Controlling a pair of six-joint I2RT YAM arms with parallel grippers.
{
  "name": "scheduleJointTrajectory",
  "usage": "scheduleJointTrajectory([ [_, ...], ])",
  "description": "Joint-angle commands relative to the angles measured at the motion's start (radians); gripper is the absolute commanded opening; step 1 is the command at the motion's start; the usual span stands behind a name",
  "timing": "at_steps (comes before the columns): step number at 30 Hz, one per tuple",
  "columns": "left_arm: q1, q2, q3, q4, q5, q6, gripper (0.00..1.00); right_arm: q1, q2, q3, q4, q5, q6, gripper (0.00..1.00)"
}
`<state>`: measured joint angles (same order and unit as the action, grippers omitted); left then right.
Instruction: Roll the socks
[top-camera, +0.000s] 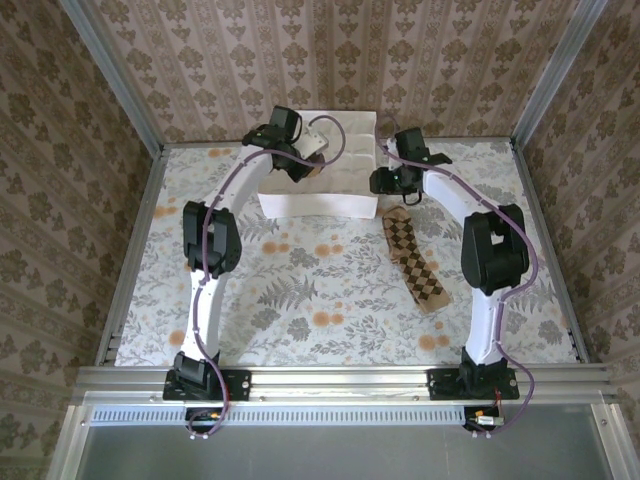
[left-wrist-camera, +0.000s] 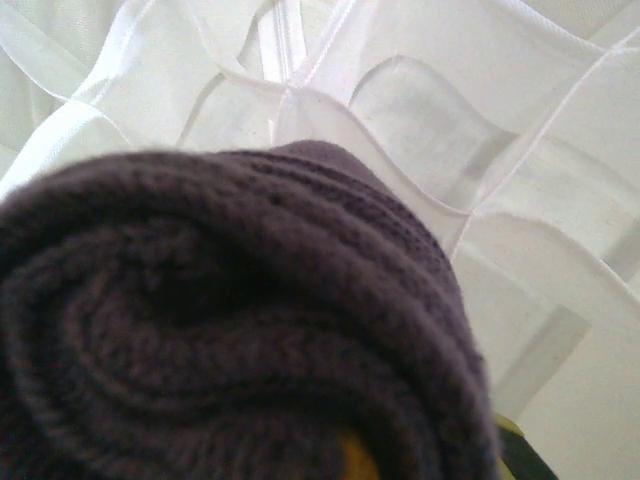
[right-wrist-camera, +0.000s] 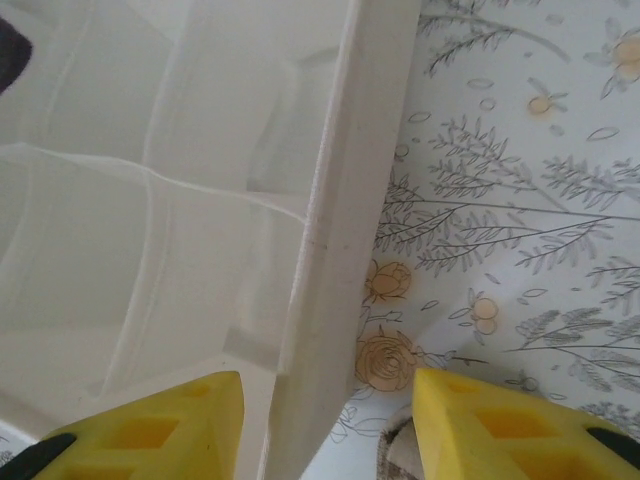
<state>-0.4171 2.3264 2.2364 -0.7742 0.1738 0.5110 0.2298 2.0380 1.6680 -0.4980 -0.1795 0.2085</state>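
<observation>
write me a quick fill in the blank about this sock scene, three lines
1. The purple sock in the left gripper is ____ into a bundle.
2. The checked sock lies ____ on the table.
3. The right gripper is ____, a finger on either side of the white box's wall.
Missing: rolled; flat; open

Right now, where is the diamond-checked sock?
The checked sock lies flat on the table, right of centre in the top view, just in front of the right corner of the white box, beside the right arm.

Bright, even light; close-up purple sock (left-wrist-camera: 230, 320) soft-focused.
</observation>
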Motion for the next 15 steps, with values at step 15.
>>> scheduleJointTrajectory([
  [15,-0.031,0.148,0.159,-0.07,-0.047,0.074,0.0,0.008,0.13,0.114,-0.077,-0.107,0.027,0.33],
])
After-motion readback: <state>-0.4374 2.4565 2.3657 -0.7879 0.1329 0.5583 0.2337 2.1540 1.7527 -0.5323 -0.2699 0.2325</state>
